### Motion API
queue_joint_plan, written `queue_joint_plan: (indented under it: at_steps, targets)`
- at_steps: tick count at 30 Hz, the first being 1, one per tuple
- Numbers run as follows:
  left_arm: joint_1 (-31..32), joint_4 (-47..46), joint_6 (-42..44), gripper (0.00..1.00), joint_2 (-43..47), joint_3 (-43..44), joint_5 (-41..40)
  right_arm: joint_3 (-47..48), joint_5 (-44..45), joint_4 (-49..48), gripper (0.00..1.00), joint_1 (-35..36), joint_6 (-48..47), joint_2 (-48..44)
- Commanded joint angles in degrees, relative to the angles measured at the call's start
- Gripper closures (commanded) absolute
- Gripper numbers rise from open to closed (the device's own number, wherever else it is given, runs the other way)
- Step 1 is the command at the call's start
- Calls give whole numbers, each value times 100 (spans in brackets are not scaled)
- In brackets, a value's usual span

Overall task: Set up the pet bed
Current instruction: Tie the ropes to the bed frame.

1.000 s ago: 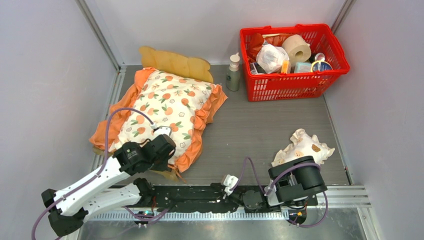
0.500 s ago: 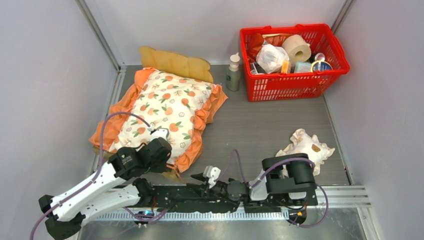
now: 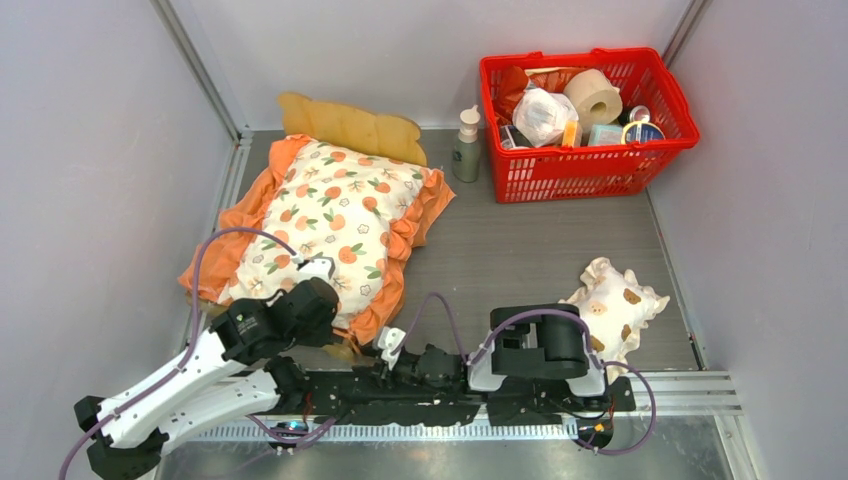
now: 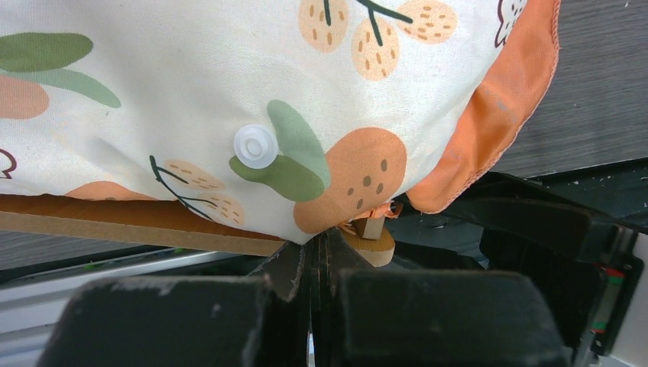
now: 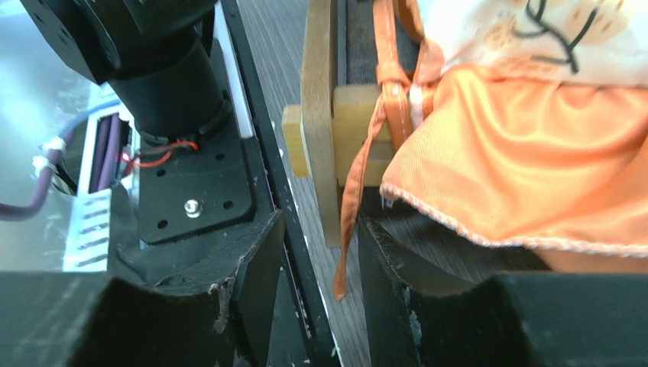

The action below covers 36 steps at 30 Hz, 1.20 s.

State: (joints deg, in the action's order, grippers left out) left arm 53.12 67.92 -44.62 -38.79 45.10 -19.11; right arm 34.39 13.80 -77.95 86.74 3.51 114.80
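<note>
1. Wood pet bed [image 3: 350, 122] sits at the frame's left, with the cushion [image 3: 330, 215] on it and the headboard toward the upper left.
2. My left gripper [image 4: 317, 260] is clenched at the cushion's lower edge; I see nothing between its fingers.
3. My right gripper [image 5: 319, 229] has swung left from the front edge near bottom centre to the bed's lower corner and released. An orange tie [image 5: 359, 191] hangs between its jaws, so fastening the cushion looks next.

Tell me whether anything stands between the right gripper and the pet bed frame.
Only soft fabric: an orange tie ribbon dangles in front of the pet bed frame, into the gap of the open right gripper, and the orange ruffle overhangs beside it.
</note>
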Motion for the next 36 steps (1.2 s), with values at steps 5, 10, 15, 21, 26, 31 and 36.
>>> queue_joint_plan:
  at_steps: [5,10,15,21,26,31,36]
  targets:
    - [-21,-16,-80,100,-64,36,-485,24,165,-174,87,-43,-112,254]
    - [-24,185,-250,100,-120,179,-973,-436,472,-462,95,-43,108,131]
    - [-32,272,-431,100,-41,224,-1295,-709,974,-293,95,-13,492,78]
    - [-30,566,-706,100,5,193,-1576,-796,1284,147,95,160,655,-11]
    - [-30,740,-859,100,10,192,-1692,-826,1381,255,95,227,788,-45]
    - [-28,339,-288,76,292,312,-1344,-969,1472,-45,90,247,710,-298]
    - [-31,490,-250,46,418,750,-1236,-1203,1227,98,46,249,814,-1344]
